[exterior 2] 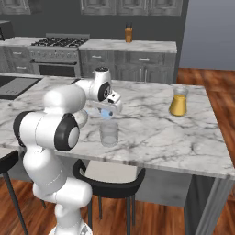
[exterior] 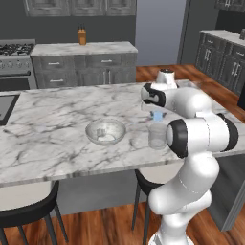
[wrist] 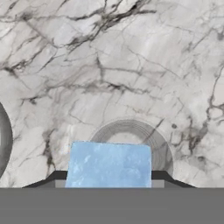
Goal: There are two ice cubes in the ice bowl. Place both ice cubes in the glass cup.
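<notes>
In the left base view we see the pincer (exterior: 157, 116) hanging just above the glass cup (exterior: 156, 136), with the pale blue ice cube (exterior: 157, 116) caught between its tips. The ice bowl (exterior: 105, 131) sits to the left of the cup on the marble surface (exterior: 52, 139), apart from it, and 1 whitish ice cube (exterior: 107, 138) lies in its bottom. So we judge the task about half in hand: 1 cube is over the cup, 1 not yet fetched.

In the right base view the blue cube shows under the hand, directly over the cup's mouth and clear of its rim. A glass with orange-yellow liquid (exterior 2: 178, 103) stands well apart to the right, and plays no part.

In the hand view the blue cube fills the space between the 2 dark fingertips (wrist: 54, 177), so we read the pincer as pinching the cube on 2 opposite flat faces. The cup's round rim lies behind it, a little off to the right of the cube's middle. A curved dark edge at the left is likely the bowl's rim.

We judge the cube to be light, stiff and slippery; flat opposite faces are the place to grip. The whitish cube should take the same hold, though the bowl's sloping wall may let it skid.
</notes>
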